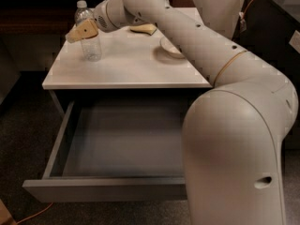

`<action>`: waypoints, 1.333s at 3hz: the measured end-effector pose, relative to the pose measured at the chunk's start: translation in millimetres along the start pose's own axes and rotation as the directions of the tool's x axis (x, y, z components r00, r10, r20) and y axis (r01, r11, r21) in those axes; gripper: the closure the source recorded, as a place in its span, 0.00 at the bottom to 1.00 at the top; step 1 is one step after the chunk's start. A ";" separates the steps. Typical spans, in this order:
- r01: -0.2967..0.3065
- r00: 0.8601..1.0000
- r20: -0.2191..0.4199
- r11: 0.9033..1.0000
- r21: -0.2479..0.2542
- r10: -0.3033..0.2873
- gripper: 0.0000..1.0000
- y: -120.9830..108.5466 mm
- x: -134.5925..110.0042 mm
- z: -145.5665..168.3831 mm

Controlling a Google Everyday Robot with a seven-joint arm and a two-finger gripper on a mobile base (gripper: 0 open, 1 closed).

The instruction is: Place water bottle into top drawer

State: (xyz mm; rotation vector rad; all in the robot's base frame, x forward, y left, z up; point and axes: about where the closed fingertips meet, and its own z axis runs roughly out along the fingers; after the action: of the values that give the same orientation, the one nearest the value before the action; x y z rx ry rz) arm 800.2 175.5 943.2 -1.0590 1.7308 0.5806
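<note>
**A:** Where is the water bottle [90, 39] sitting right now?

**B:** It is standing upright on the white bench [126, 67], near the left edge, and it is wearing its white cap. It is not lying in the drawer.

**A:** And the claw?

**B:** The claw [80, 32] is hovering right at the bottle, and its tan tip is overlapping the bottle's upper half. I cannot tell whether the claw is apart or clamped on the bottle, because the bottle is hiding the far side.

**A:** How is the arm reaching in?

**B:** The pale arm [197, 39] is stretching from the robot's bulky body [234, 149] in the right foreground. It is running up and leftward across the back of the bench.

**A:** What is the top drawer doing?

**B:** The top drawer [103, 190] is hanging pulled well out beneath the bench top, toward the camera, and its grey inside is showing. The robot's body is covering its right end.

**A:** Is anything else sitting on the bench?

**B:** A shallow white bowl [169, 47] is sitting toward the back right, partly under the arm and well apart from the bottle. A flat tan thing [144, 30] is lying near the back edge, just beside the arm. I cannot tell what it is.

**A:** And down on the floor?

**B:** An orange cable [35, 213] is trailing across the dark floor at the bottom left, just in front of the drawer.
</note>
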 end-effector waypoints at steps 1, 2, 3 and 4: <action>-0.001 1.000 0.017 1.000 0.008 0.001 0.25 5.3 -3.6 -3.0; 0.037 0.998 0.041 0.999 -0.009 -0.037 0.56 29.2 -6.0 -20.5; 0.070 0.996 0.057 0.997 -0.032 -0.068 0.79 55.0 -6.4 -41.9; 0.099 0.994 0.061 0.993 -0.062 -0.096 0.99 87.7 -7.0 -68.3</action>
State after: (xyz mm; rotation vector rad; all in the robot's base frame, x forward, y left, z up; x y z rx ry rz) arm 692.0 169.7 969.0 -1.1543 1.6098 0.6029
